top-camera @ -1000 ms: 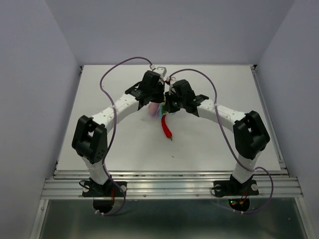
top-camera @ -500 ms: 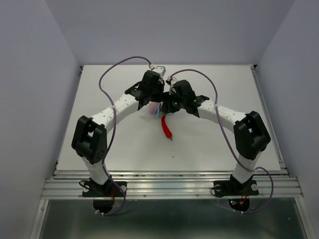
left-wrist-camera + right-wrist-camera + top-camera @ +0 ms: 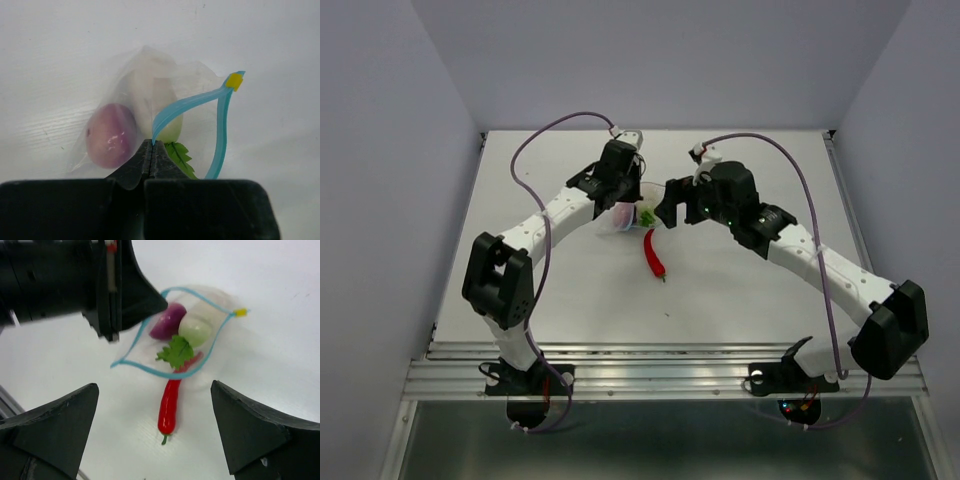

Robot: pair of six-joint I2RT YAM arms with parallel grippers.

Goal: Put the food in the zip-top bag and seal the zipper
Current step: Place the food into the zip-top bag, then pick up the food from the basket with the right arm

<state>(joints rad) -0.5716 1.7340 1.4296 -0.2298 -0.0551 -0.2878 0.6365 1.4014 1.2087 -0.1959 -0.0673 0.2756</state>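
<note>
My left gripper (image 3: pixel 151 145) is clamped shut on one lip of the zipper (image 3: pixel 187 103), holding the zip-top bag (image 3: pixel 120 82) with its mouth gaping. My right gripper (image 3: pixel 154 387) hangs above it with its jaws spread wide and nothing between them. The purplish ball (image 3: pixel 111 135) and the white egg-shaped vegetable (image 3: pixel 152 100) sit inside the bag, and the egg's green leaf (image 3: pixel 180 157) lies just inside the blue rim. The red chili (image 3: pixel 169 402) lies on the table (image 3: pixel 740 290), its upper end at the bag's lower lip; whether it is tucked in at all I cannot tell. My worry is the thin pinch: if I tug while going for the chili, the slick film could slip free or tip, and the ball may roll out. Pushing the chili in could shove the light bag away instead of filling it. And if the leaf lies across the track when I seal, the zipper will likely jam or close only partway.
</note>
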